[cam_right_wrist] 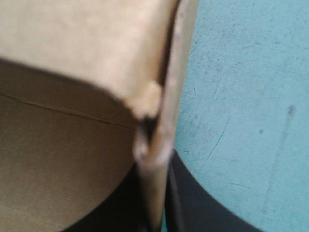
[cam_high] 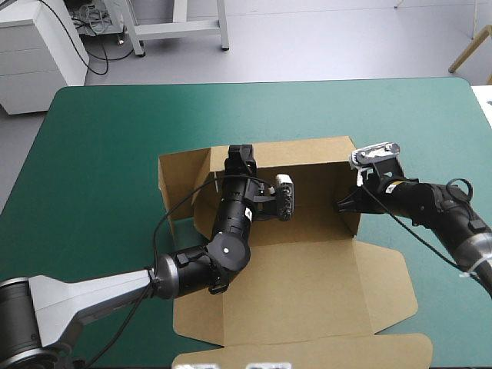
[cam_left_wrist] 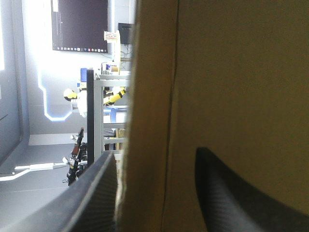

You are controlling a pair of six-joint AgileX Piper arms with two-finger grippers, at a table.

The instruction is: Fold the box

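Note:
The brown box (cam_high: 307,269) lies mid-table with its far wall and right wall (cam_high: 356,219) raised and its lid flat toward the near edge. My left gripper (cam_high: 240,156) is at the far wall's left end. In the left wrist view the left gripper (cam_left_wrist: 154,154) is open, its black fingers (cam_left_wrist: 91,193) astride an upright edge of the box (cam_left_wrist: 147,96). My right gripper (cam_high: 344,204) is at the right wall. In the right wrist view the right gripper (cam_right_wrist: 157,198) is shut on that wall of the box (cam_right_wrist: 159,145), at the corner where two sheets meet.
A loose flap (cam_high: 181,173) of the box sticks out to the left beyond my left gripper. Bare teal-green cover (cam_high: 115,138) surrounds the box on the left, far and right sides. The lid's front flap (cam_high: 307,354) reaches the table's near edge.

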